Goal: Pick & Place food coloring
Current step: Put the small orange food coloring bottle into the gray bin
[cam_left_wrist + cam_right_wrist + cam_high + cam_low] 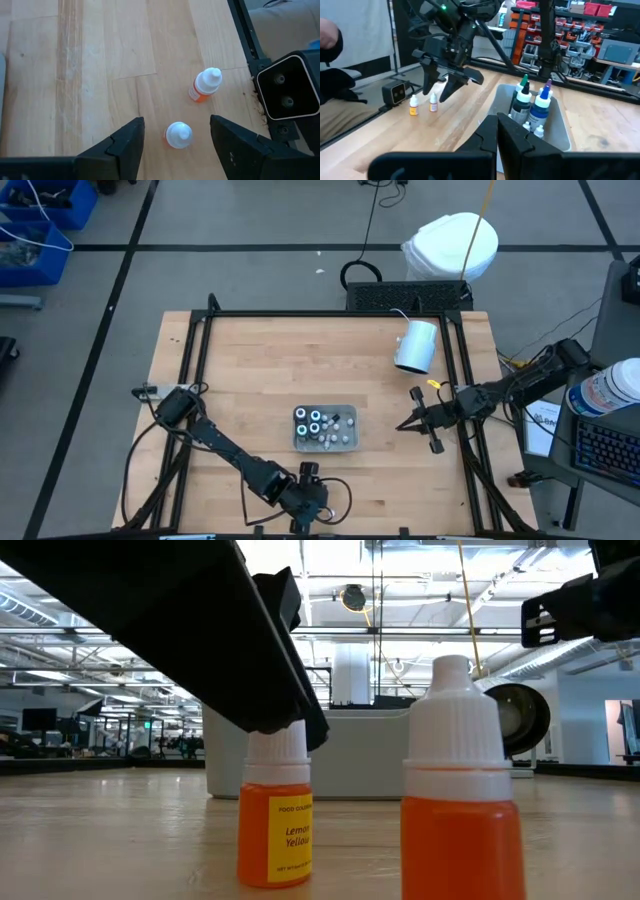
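Orange food coloring (178, 136) sits below the left tool's (177, 137) spread fingers.

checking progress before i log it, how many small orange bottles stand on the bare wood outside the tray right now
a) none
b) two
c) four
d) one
b: two orange bottles, one and the other, stand upright on the wood, with the open left gripper above the nearer one, apart from the tray holding the rest.
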